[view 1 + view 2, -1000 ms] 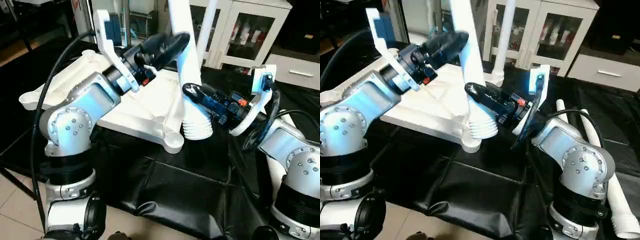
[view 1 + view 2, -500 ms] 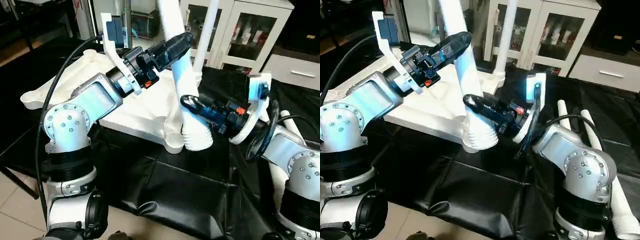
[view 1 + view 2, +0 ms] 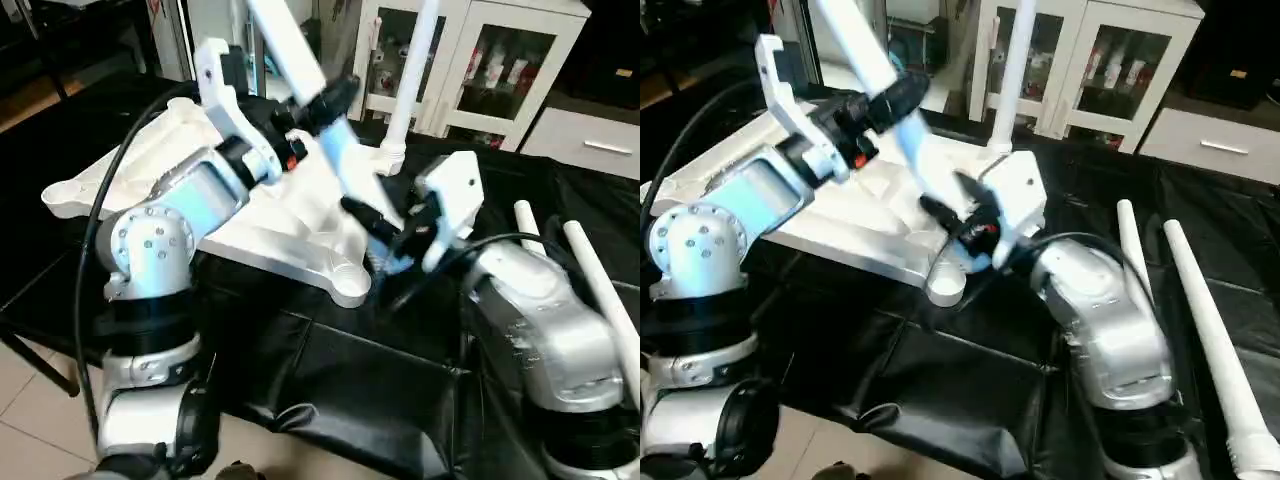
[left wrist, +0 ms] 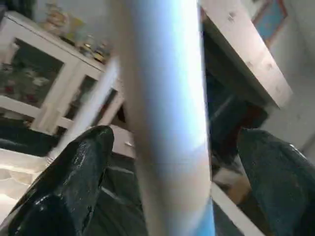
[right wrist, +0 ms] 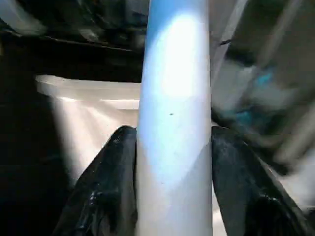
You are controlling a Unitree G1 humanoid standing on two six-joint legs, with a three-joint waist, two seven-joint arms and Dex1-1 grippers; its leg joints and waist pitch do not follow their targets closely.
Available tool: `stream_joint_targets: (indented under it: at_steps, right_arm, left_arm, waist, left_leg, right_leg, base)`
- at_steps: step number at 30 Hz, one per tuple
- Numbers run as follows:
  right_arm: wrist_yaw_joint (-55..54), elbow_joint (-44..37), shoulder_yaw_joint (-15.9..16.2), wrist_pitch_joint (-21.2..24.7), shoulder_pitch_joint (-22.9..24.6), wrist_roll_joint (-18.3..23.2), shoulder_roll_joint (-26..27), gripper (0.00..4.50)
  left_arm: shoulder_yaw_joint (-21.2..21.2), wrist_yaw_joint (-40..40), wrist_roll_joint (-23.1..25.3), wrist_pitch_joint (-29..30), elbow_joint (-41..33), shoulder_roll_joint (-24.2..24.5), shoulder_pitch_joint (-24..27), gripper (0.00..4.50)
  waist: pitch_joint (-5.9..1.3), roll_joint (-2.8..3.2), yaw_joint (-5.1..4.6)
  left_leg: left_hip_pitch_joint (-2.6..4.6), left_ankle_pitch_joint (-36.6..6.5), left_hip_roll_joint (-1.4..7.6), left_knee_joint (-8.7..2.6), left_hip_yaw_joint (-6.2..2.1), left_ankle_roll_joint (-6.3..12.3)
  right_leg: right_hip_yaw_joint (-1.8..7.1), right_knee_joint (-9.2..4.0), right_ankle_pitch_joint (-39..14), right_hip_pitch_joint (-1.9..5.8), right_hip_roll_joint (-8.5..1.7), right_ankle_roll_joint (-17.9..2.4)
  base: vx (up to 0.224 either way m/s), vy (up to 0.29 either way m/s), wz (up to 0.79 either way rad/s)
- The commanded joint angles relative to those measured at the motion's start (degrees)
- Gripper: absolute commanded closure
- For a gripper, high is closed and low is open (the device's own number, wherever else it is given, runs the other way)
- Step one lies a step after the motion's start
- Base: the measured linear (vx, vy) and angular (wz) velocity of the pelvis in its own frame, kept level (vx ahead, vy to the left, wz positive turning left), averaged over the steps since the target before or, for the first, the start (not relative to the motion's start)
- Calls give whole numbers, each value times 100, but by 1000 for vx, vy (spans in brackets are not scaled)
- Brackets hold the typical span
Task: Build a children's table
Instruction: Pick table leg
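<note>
The children's table top (image 3: 270, 215) lies upside down on the black cover, ribbed underside up. One white leg (image 3: 412, 70) stands upright in its far corner. A second leg (image 3: 290, 45) leans steeply, its top towards the left, its lower end just above the near corner socket (image 3: 347, 287). My right gripper (image 3: 375, 222) is shut on this leg near its lower end, and both fingers (image 5: 113, 182) press its sides. Higher up, my left gripper (image 3: 335, 95) stands open around the same leg (image 4: 167, 123), with gaps on both sides.
Two loose white legs (image 3: 600, 280) lie on the black-covered work table (image 3: 340, 380) at the right. A white glass-door cabinet (image 3: 480, 60) stands behind the table. The table's front edge drops to the tiled floor (image 3: 30, 400).
The held leg has tipped over, its top swinging left and its lower end dropping towards the near corner socket. My right arm has turned and moved in closer to the table top.
</note>
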Motion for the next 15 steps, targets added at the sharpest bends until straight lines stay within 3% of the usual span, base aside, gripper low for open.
stream_joint_targets:
  at_steps: [1,2,4,7,8,13,14,15]
  right_arm:
    - [-571,84,256,-591,26,-727,-105,266]
    - [-890,152,473,-890,67,-1225,-177,266]
    - [-1234,239,720,-1268,129,-1820,-244,266]
    - [-1409,299,817,-1498,177,-2095,-248,266]
    - [-1655,432,919,-1835,236,-2431,-250,266]
    - [-1915,529,1024,-2048,257,-2755,-321,266]
    - [-2075,595,1041,-2138,235,-2914,-361,266]
    - [-2163,647,1051,-2190,207,-3013,-393,266]
  left_arm:
    - [75,291,149,-188,129,-104,-100,0]
    - [125,426,187,-299,168,-184,-126,0]
    - [169,571,206,-434,193,-276,-155,0]
    - [182,633,196,-491,201,-314,-175,0]
    - [196,705,167,-518,204,-352,-205,0]
    - [228,740,129,-509,210,-378,-231,0]
    - [252,758,101,-506,225,-384,-245,29]
    - [276,776,74,-501,239,-394,-256,29]
  waist:
    - [-335,14,-25]
    - [-337,21,-25]
    - [-340,10,-36]
    - [-339,8,-62]
    - [-340,29,-67]
    - [-331,19,-102]
    - [-327,33,-116]
    - [-327,33,-116]
  left_leg:
    - [64,-872,22,-397,-9,-506]
    - [63,-882,17,-396,-10,-479]
    - [56,-840,7,-388,-11,-498]
    - [59,-943,4,-384,-7,-383]
    - [59,-966,10,-383,-11,-376]
    - [66,-1060,3,-381,-7,-309]
    - [71,-1113,4,-383,-8,-310]
    - [71,-1113,4,-383,-8,-310]
  right_leg:
    - [178,-426,-589,282,-229,-572]
    - [180,-415,-553,288,-224,-529]
    - [178,-413,-460,292,-216,-486]
    - [178,-407,-382,290,-197,-468]
    - [178,-398,-352,283,-203,-486]
    - [176,-399,-322,289,-184,-512]
    - [174,-406,-360,282,-180,-523]
    - [174,-406,-360,282,-180,-523]
  base:
    - [0,0,0]
    - [0,0,0]
    - [0,0,0]
    - [0,0,0]
    - [0,0,0]
    - [0,0,0]
    - [0,0,0]
    - [0,0,0]
